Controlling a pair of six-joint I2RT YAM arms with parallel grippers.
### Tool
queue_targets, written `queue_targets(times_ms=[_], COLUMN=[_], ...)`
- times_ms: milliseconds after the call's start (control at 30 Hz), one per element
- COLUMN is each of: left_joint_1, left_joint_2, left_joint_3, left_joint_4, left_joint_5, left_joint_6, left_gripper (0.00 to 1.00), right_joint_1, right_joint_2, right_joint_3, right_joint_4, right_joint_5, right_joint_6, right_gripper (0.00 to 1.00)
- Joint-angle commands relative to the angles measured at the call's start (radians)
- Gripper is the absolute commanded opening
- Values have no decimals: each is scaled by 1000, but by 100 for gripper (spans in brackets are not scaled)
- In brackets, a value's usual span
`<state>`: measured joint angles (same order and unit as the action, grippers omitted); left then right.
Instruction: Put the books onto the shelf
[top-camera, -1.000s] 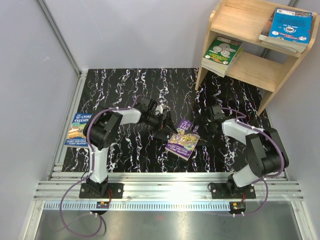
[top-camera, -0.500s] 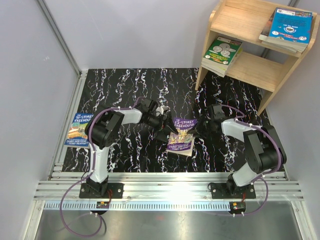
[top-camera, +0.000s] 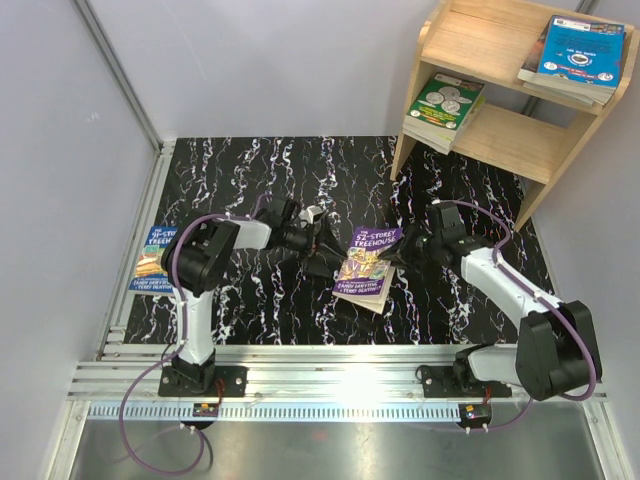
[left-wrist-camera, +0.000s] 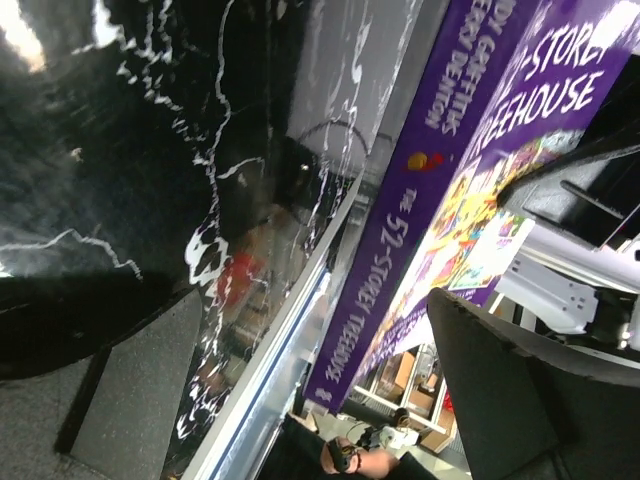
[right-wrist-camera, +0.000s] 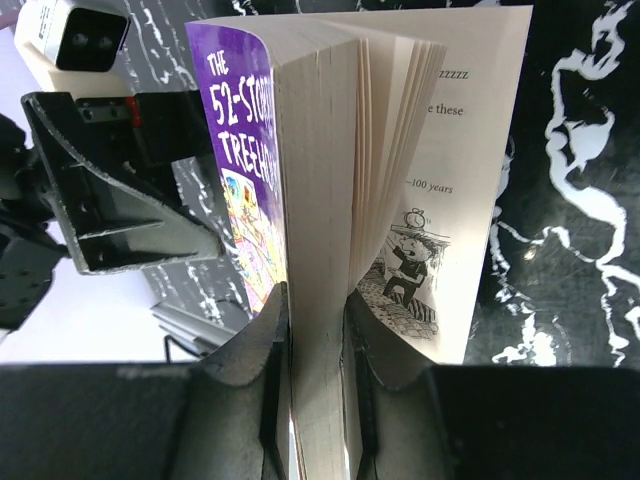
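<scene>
A purple "52-Storey Treehouse" book (top-camera: 366, 268) (right-wrist-camera: 240, 190) sits mid-table with its right edge raised. My right gripper (top-camera: 407, 248) (right-wrist-camera: 318, 330) is shut on that edge, clamping the front cover and a thick block of pages; the remaining pages (right-wrist-camera: 450, 190) fan loose to the right. My left gripper (top-camera: 321, 252) (left-wrist-camera: 330, 400) stands open just left of the book, whose spine (left-wrist-camera: 420, 200) lies beside its fingers, apart from them. The wooden shelf (top-camera: 510, 135) stands at the back right with a green book (top-camera: 446, 100) on the lower tier and a blue book (top-camera: 580, 48) on top.
Another blue Treehouse book (top-camera: 158, 258) lies flat at the table's left edge. Grey walls close in the left and back sides. An aluminium rail (top-camera: 340, 375) runs along the near edge by the arm bases.
My right gripper has shut on the purple book's edge and risen, tipping the book up. The left gripper stayed open and barely moved.
</scene>
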<state>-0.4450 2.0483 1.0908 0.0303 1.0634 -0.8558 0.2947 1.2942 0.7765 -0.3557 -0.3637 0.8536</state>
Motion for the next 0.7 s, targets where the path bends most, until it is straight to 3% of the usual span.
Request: queue_targets(times_ms=[0, 67, 200, 300, 400, 467, 533, 567, 600, 667], left_joint_1=[-15, -18, -60, -93, -112, -112, -107, -106, -106, -101], left_joint_2=[-57, -59, -54, -53, -50, -63, -86, -95, -105, -137], left_joint_3=[1, 0, 38, 58, 73, 66, 67, 73, 80, 104], left_joint_4=[104, 181, 237, 221, 224, 246, 249, 252, 252, 221], left_joint_5=[43, 64, 116, 116, 124, 130, 135, 136, 136, 129], left_joint_6=[-63, -119, -164, -164, -177, -189, -198, -209, -213, -216], left_gripper=[99, 98, 69, 58, 28, 0, 0, 0, 0, 0], right_joint_1=[9, 9, 9, 9, 9, 9, 8, 9, 9, 9], right_joint_2=[-39, -45, -52, -42, -38, -44, -49, -46, -45, -44], right_joint_3=[38, 30, -20, -46, -40, -28, -14, 4, 15, 52], right_joint_4=[24, 34, 137, 222, 238, 222, 175, 152, 99, 25], right_joint_5=[-61, -66, -93, -107, -112, -100, -86, -71, -61, -9], right_joint_6=[58, 64, 128, 171, 171, 164, 142, 130, 101, 64], right_gripper=[0, 0, 0, 0, 0, 0, 0, 9, 57, 95])
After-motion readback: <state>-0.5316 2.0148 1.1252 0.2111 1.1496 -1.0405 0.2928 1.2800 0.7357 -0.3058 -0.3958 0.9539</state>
